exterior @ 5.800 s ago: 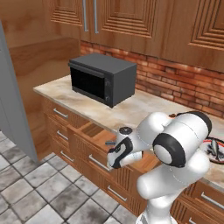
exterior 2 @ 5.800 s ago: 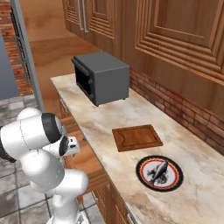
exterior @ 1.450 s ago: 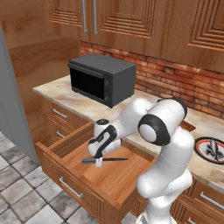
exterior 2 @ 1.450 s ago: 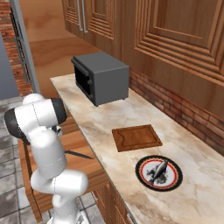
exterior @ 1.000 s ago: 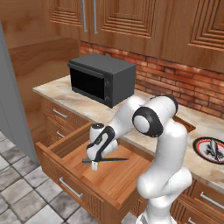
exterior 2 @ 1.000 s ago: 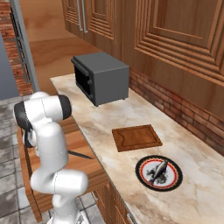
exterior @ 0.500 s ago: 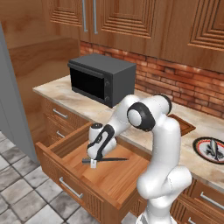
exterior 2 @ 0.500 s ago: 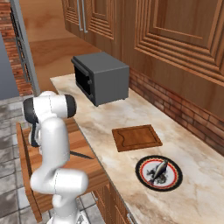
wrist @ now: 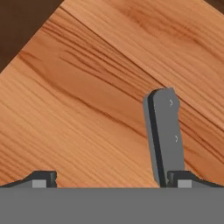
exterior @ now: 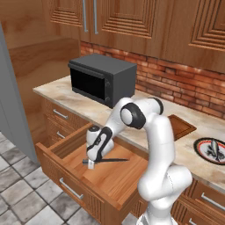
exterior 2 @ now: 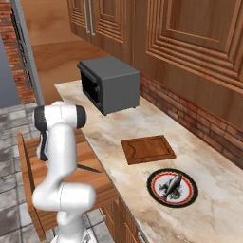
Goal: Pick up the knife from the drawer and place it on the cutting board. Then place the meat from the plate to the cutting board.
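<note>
The drawer (exterior: pixel 83 176) is standing pulled out below the counter (exterior: pixel 57 90), and the gripper (exterior: pixel 91 164) is reaching down into it, its jaws spread wide. The knife (exterior: pixel 107 161) is lying flat on the drawer floor; in the hand view its dark handle (wrist: pixel 164 135) is running up beside 1 of the 2 finger tips (wrist: pixel 183 178), and whether that tip is touching it is hard to tell, since the handle's lower end is cut off there. From the right base view the arm is hiding most of the knife, leaving just the blade tip showing. Further along the counter from the drawer, the cutting board (exterior 2: pixel 148 149) is lying bare, and just beyond it the plate (exterior 2: pixel 172 187) is carrying the meat (exterior 2: pixel 171 182). The microwave (exterior: pixel 102 78) is sitting on the counter behind the drawer.
</note>
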Controlling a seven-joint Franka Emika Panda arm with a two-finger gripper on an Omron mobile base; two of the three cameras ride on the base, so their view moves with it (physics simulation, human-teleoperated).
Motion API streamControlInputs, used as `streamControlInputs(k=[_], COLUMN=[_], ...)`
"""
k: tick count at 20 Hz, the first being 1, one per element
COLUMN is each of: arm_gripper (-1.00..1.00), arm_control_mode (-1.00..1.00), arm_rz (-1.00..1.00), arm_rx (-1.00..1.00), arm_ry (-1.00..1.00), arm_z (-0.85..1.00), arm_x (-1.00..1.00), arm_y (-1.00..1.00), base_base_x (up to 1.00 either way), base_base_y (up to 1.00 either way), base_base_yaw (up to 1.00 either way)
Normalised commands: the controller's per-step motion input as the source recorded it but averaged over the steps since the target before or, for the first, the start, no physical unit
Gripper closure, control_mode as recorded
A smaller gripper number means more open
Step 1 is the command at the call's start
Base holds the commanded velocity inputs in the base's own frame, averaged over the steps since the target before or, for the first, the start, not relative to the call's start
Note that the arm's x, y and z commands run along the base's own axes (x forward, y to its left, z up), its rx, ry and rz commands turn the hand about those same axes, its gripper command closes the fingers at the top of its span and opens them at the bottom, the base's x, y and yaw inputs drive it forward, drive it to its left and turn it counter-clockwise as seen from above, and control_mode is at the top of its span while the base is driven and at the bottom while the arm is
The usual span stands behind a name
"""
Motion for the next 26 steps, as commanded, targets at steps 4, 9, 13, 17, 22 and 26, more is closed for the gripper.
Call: streamControlInputs(k=[4, 9, 13, 17, 22, 26], arm_gripper=[-1.0, -1.0, -1.0, -1.0, -1.0, 1.0], arm_control_mode=[-1.0, -1.0, -1.0, -1.0, -1.0, -1.0], arm_rz=[0.0, 0.0, 0.0, 0.0, 0.0, 0.0], arm_rx=[-0.01, 0.0, 0.0, 0.0, 0.0, 0.0], arm_ry=[0.0, 0.0, 0.0, 0.0, 0.0, 0.0], arm_z=[-0.22, -0.3, -0.27, -0.15, -0.22, -0.52], arm_x=[0.36, 0.23, 0.29, 0.36, 0.32, 0.07], arm_y=[0.08, 0.08, 0.03, 0.0, 0.01, 0.19], base_base_x=[0.0, 0.0, 0.0, 0.0, 0.0, 0.0], base_base_y=[0.0, 0.0, 0.0, 0.0, 0.0, 0.0], base_base_yaw=[0.0, 0.0, 0.0, 0.0, 0.0, 0.0])
